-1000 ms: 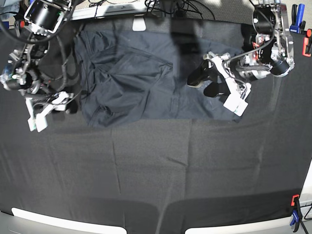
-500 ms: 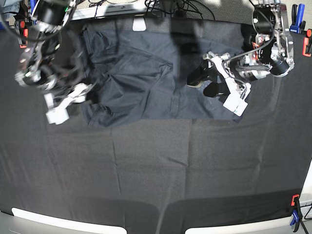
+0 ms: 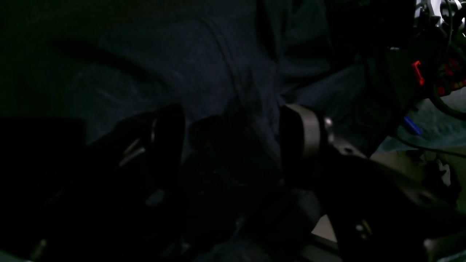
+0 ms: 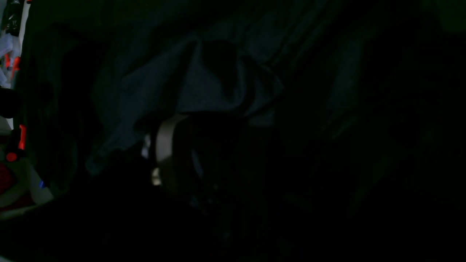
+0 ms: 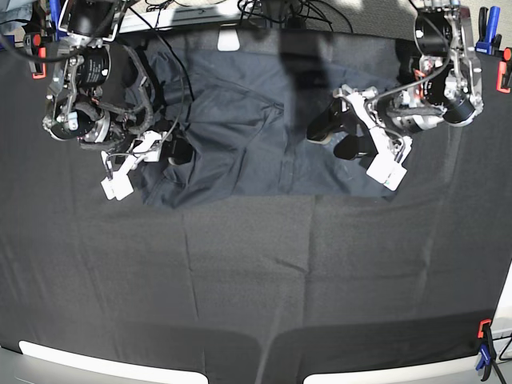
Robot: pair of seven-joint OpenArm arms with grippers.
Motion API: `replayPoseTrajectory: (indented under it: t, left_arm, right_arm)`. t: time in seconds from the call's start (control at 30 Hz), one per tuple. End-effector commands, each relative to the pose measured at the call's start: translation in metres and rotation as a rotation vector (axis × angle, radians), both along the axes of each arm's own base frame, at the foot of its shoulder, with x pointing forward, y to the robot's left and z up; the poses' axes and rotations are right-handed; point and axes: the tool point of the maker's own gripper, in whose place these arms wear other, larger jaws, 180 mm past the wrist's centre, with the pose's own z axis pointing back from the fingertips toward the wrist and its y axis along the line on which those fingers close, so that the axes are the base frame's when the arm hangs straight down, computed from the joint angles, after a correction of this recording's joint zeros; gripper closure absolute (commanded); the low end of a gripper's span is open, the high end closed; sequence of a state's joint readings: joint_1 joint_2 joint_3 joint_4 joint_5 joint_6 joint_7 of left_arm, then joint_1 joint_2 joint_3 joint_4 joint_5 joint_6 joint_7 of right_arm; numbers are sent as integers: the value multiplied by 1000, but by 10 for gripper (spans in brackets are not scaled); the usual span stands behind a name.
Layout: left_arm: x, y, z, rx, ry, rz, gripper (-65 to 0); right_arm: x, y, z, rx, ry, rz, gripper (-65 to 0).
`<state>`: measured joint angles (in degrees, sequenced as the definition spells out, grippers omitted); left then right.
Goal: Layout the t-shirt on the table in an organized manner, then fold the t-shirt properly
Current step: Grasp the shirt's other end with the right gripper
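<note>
The dark slate-grey t-shirt (image 5: 240,136) lies spread and creased at the back of the black table (image 5: 256,280). My left gripper (image 5: 334,138) stands open over the shirt's right part. In the left wrist view its two fingers (image 3: 302,134) straddle a ridge of shirt fabric (image 3: 204,65), with the left gripper (image 3: 233,134) not closed on it. My right gripper (image 5: 174,142) is at the shirt's left edge, jaws apart. The right wrist view is very dark. It shows one finger (image 4: 165,145) just below a raised fold of the shirt (image 4: 218,83).
Red and blue clamps hold the cloth at the right edge (image 5: 504,72) and the front right corner (image 5: 485,340). Cables (image 5: 280,12) and a white tag (image 5: 228,40) lie along the back edge. White strips (image 5: 104,364) line the front edge.
My right arm has swung from left of the shirt onto the shirt's left edge. The left arm has stayed where it was.
</note>
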<state>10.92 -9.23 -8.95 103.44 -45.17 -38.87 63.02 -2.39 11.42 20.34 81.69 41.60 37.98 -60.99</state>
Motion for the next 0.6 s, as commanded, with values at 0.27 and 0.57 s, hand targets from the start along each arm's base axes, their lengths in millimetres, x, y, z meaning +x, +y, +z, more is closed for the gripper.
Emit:
replayPoseTrajectory:
  t: [0.27,0.57]
  left_arm:
    - [5,-2,11,-25,-34,-1,-385]
    - [-17,-12,7,-52,63,-91,-385]
  right_arm:
    - [11,-7,9,-47,-38,19,0]
    - [39,-51,24,-175,-67,-71,0]
